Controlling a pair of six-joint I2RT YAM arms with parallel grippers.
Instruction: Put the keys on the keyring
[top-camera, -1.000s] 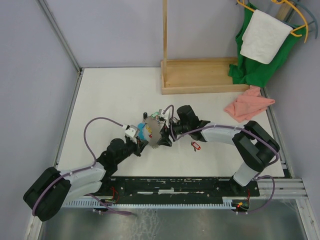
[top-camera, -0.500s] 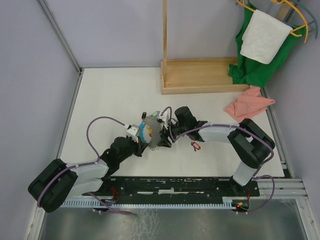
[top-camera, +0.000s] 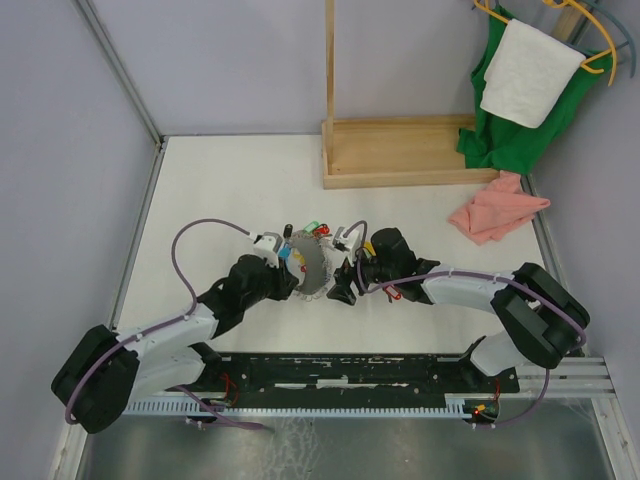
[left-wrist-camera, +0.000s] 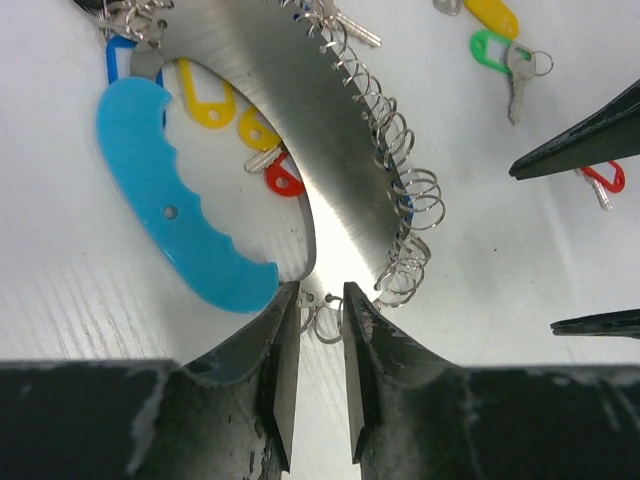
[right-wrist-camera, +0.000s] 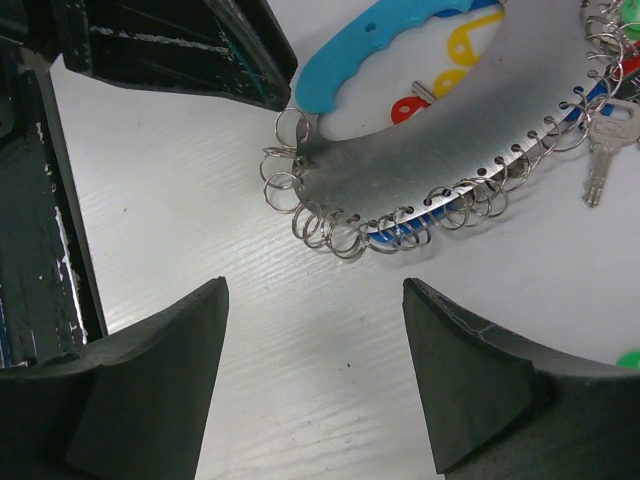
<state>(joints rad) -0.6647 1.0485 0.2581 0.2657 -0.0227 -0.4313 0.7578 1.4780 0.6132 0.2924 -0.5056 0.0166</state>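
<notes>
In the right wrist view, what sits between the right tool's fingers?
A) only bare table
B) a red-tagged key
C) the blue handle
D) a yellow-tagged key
A: the right tool stands open over bare table, the keyring lying beyond its fingertips.

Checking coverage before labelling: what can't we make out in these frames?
- Top view: keyring crowded by left gripper and right gripper; keys too small to count.
- Left wrist: red-tagged key partly behind right gripper's finger.
- Right wrist: green tag cut by edge.
</notes>
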